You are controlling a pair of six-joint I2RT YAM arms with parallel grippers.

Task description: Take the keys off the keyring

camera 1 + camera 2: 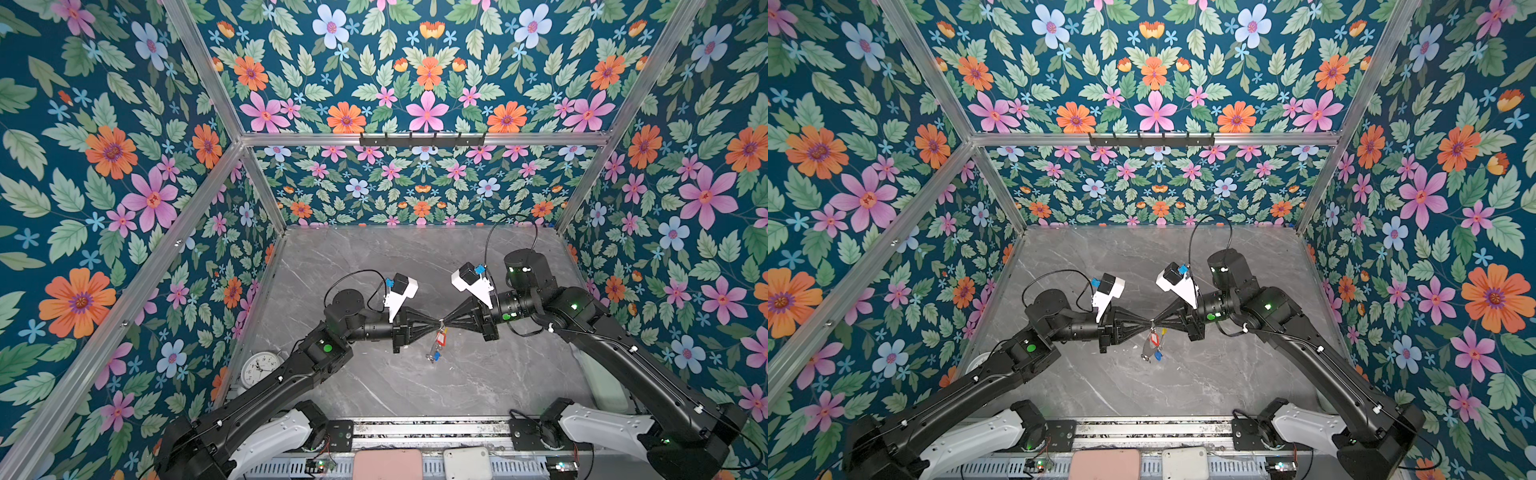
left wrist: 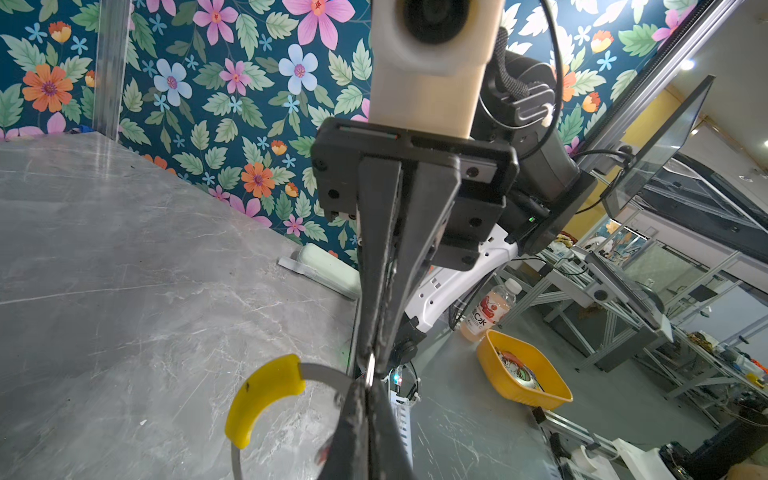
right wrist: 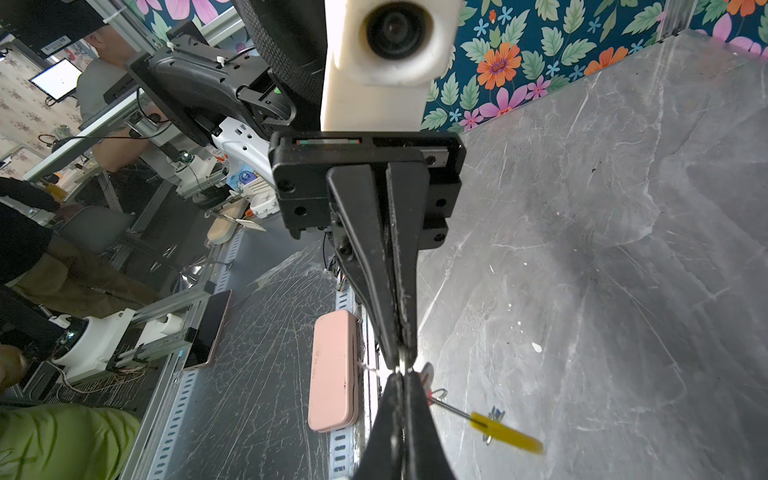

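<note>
Above the middle of the grey marble table [image 1: 415, 266], my left gripper [image 1: 437, 322] and right gripper [image 1: 447, 322] meet tip to tip, both shut. A small silver loop [image 2: 370, 369] on the keyring's rim is pinched between them. The keyring [image 1: 436, 344] hangs below the tips, clear of the table. Its grey band [image 2: 322, 371] and yellow arc [image 2: 266, 397] run up to my left gripper [image 2: 368, 384]. The keys hang on the ring: the red tag [image 1: 441, 336] high, the blue tag [image 1: 436, 356] lowest. In the right wrist view, the yellow arc [image 3: 505, 432] and red tag [image 3: 427, 373] lie beside my right gripper [image 3: 401, 376].
A white alarm clock [image 1: 261, 368] lies at the table's left edge under the left arm. A pale oblong thing [image 1: 602, 374] lies along the right edge. A pink case [image 1: 387, 464] and a white box [image 1: 467, 462] sit on the front rail. A black hook rack [image 1: 422, 139] hangs on the back frame.
</note>
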